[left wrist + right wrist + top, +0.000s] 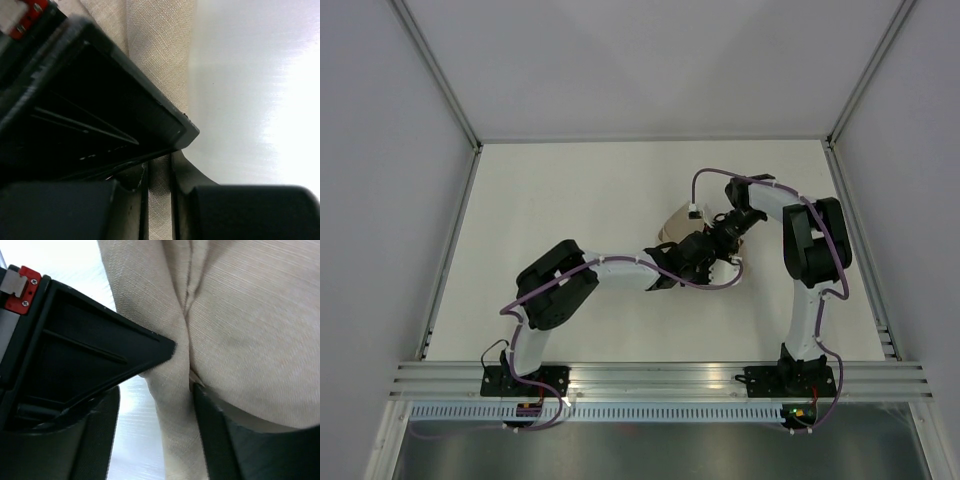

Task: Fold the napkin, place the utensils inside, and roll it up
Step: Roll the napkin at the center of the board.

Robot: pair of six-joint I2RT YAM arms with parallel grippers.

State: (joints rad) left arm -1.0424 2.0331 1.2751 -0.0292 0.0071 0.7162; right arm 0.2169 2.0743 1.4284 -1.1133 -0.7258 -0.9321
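Note:
The beige napkin (673,228) is bunched up at mid-table, where both arms meet. In the left wrist view my left gripper (159,172) is shut on a narrow fold of the napkin (157,45), with cloth filling the slit between its fingers. My left gripper (692,258) sits just in front of my right gripper (720,240). In the right wrist view my right gripper (152,402) stands open around a hanging fold of the napkin (240,325). The cloth touches its right finger (220,440), and bare table shows beside the left one. The utensils are hidden.
The white table (570,200) is bounded by an aluminium frame rail (660,378) at the near edge and by grey walls on the other sides. Each wrist view is partly blocked by the other arm's black gripper body.

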